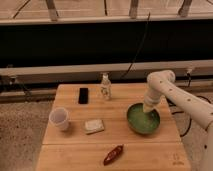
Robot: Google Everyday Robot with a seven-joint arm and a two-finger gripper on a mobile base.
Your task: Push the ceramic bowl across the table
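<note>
The ceramic bowl (142, 120), wide, shallow and glossy green, sits on the right side of the light-wood table (75, 150). My white arm comes in from the right and bends down over the bowl. The gripper (148, 107) points down at the bowl's far right rim, at or just inside it. The small white cup (59, 119) stands at the table's left side.
A black phone (83, 95) and a small bottle (105, 87) stand at the back of the table. A pale sponge (94, 125) lies in the middle and a red chilli-shaped object (113, 154) near the front edge. A dark wall with cables runs behind.
</note>
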